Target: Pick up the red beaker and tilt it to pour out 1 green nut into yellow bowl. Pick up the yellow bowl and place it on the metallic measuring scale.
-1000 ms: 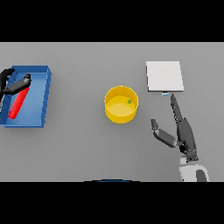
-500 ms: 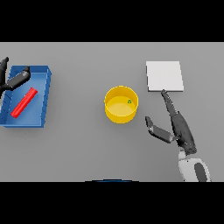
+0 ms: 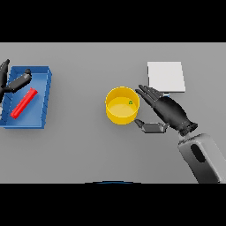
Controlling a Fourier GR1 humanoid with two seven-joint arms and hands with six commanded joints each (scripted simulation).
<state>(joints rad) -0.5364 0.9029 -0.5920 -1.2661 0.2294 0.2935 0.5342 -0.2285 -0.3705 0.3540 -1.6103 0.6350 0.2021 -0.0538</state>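
Yellow bowl (image 3: 122, 105) sits on grey table (image 3: 79, 150).

on the worktop (image 3: 79, 150) there is one yellow bowl (image 3: 122, 105), and inside it lies one small green nut (image 3: 130, 102). there is one blue tray (image 3: 26, 98), holding one red beaker (image 3: 24, 103) that lies on its side. there is one flat pale square scale (image 3: 166, 77). two robot hands show: the left robot hand (image 3: 14, 82) at the tray's far left edge, and the right robot hand (image 3: 165, 111) just beside the bowl. that makes one bowl, one nut, one tray, one beaker, one scale and two hands.
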